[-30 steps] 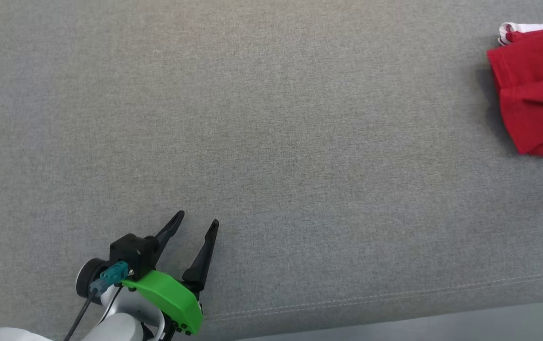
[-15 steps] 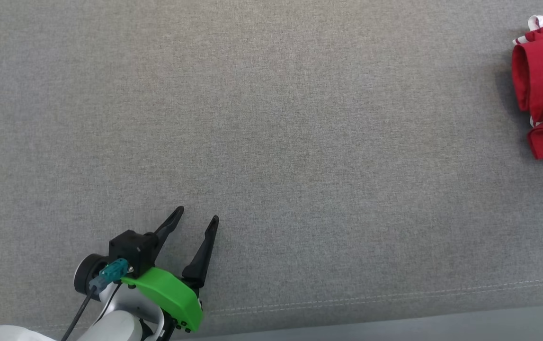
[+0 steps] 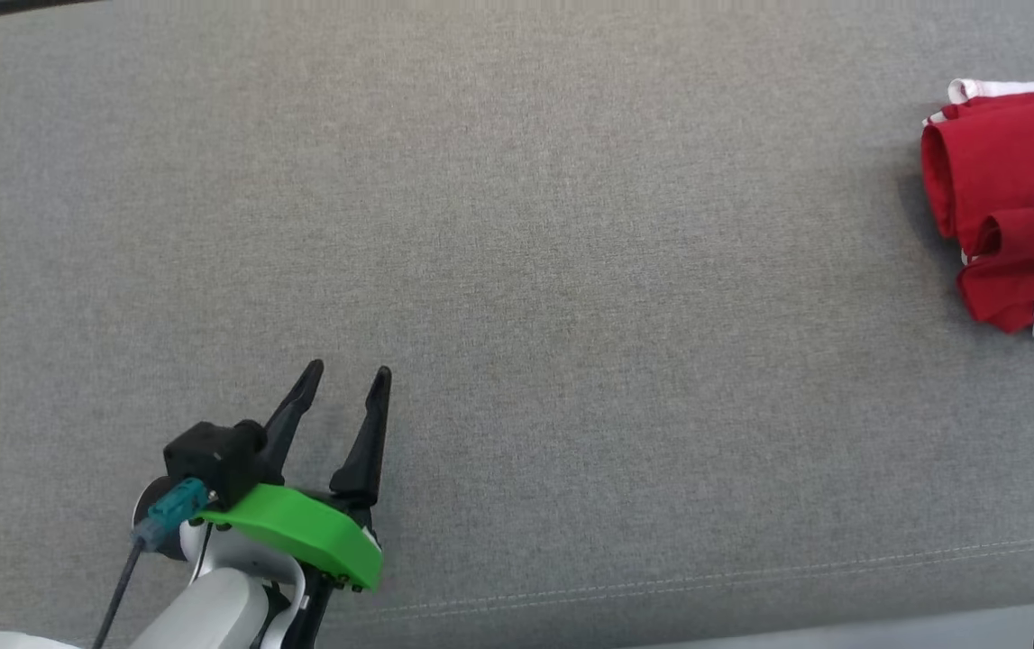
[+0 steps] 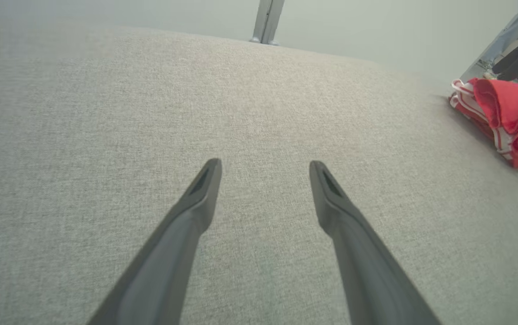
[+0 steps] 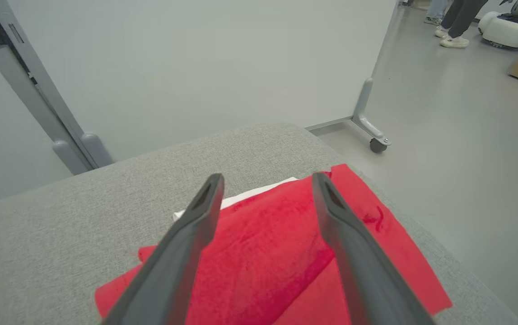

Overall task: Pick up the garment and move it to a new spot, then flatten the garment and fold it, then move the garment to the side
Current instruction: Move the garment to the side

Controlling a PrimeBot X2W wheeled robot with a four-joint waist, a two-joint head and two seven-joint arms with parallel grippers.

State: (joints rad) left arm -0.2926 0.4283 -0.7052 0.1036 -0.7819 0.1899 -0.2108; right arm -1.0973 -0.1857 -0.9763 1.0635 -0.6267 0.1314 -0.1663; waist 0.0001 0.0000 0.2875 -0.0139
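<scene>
Right tool (image 5: 268, 179) newly open above garment (image 5: 268, 257)

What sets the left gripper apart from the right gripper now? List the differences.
1. The left gripper points at bare grey cushion; the right gripper points at the red garment.
2. The left gripper sits far from the garment, near the cushion's front seam; the right gripper is at the cushion's right end, by the garment.
Shared: both are open, with long dark fingers, holding nothing.
</scene>
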